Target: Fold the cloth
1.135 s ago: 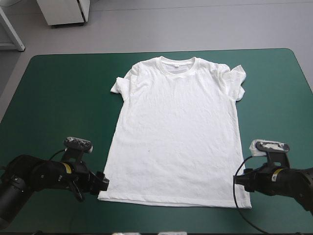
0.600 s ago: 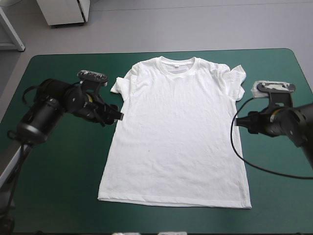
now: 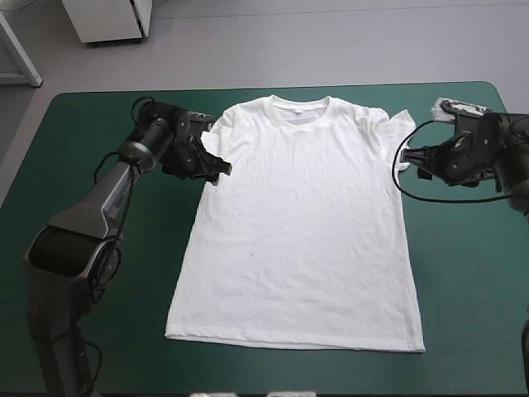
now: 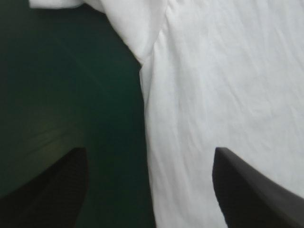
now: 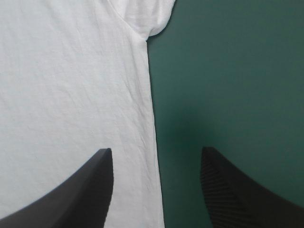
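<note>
The white T-shirt (image 3: 297, 223) is seen spread flat on the desk (image 3: 91, 190), which is topped with a teal-green cover. The collar is turned toward the far edge and the hem toward the near one.

The left gripper (image 4: 149, 152) is positioned at the shirt's side edge, just short of the left-hand sleeve (image 4: 135, 33), which lies ahead of it. Its black fingers (image 4: 47, 190) are set well apart, one over bare cover and the other over white cloth. The shirt's edge runs between them, ungripped.

The right gripper (image 5: 156, 149) is placed likewise at the opposite side edge. Its fingers (image 5: 71, 190) are also spread apart and the shirt's edge passes between them, with the right-hand sleeve (image 5: 149, 16) just ahead. Neither gripper touches the cloth.
</note>
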